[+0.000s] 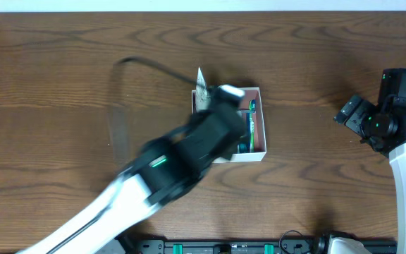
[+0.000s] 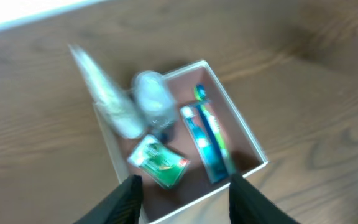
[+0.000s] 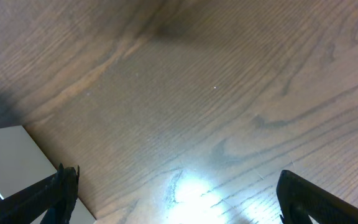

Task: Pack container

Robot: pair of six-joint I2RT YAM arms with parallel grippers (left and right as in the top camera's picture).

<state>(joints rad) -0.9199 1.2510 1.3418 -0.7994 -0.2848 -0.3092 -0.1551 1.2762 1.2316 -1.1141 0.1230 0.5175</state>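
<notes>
The container [image 1: 265, 134] is a shallow box with white walls and a pinkish floor, standing mid-table. The left wrist view shows the container [image 2: 242, 124] holding a green packet [image 2: 159, 163], a blue toothbrush pack [image 2: 207, 143], a clear round bottle [image 2: 151, 99] and a clear pointed tube [image 2: 107, 93] leaning on its left wall. My left gripper [image 2: 185, 202] moves over the middle of the box, partly open, with nothing between its fingers. My left arm [image 1: 189, 148] covers much of the box from above. Far to the right, my right gripper [image 3: 179, 199] stands wide open over bare wood.
The table left of the container is bare. The right arm [image 1: 386, 120] sits near the right edge. A white surface [image 3: 8, 165] shows at the lower left of the right wrist view.
</notes>
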